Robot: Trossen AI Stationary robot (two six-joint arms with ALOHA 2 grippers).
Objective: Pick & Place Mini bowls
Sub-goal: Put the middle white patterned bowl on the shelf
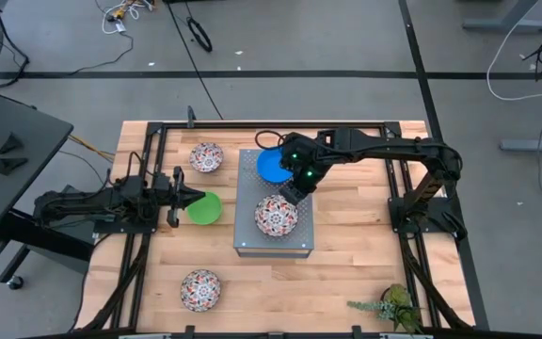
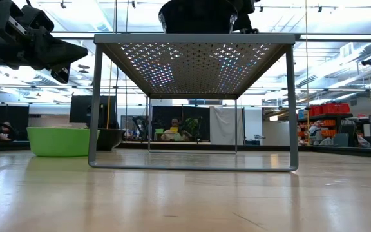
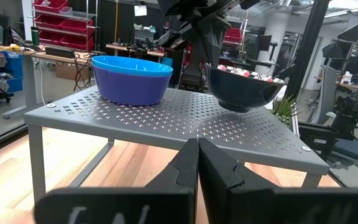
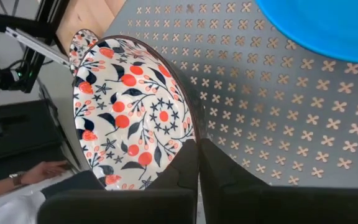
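A white floral bowl (image 1: 273, 217) with a dark outside (image 3: 241, 90) sits on top of the grey perforated box (image 1: 247, 240), and my right gripper (image 1: 294, 195) is shut on it. The bright blue bowl (image 1: 271, 166) rests inside a navy bowl on the same box, farther back. The green bowl (image 1: 204, 208) stands on the table left of the box. My left gripper (image 1: 192, 199) is shut and empty, raised beside and above the green bowl (image 2: 60, 142). Two more floral bowls (image 1: 206, 157) (image 1: 200, 289) stand on the table. My right gripper holds the floral bowl by its rim (image 4: 190, 134), on the side toward the blue bowl. The rim is pinched with one finger (image 4: 229, 180) outside and the other inside. The fingers slant down from the far right. I cannot tell whether the bowl is clear of the box top.
The box fills the table's middle, and its top has bare room near the front edge. A small potted plant (image 1: 389, 303) stands at the near right corner. Black frame rails run along the table's left and right sides. A person's hand (image 4: 30, 174) shows beyond the table.
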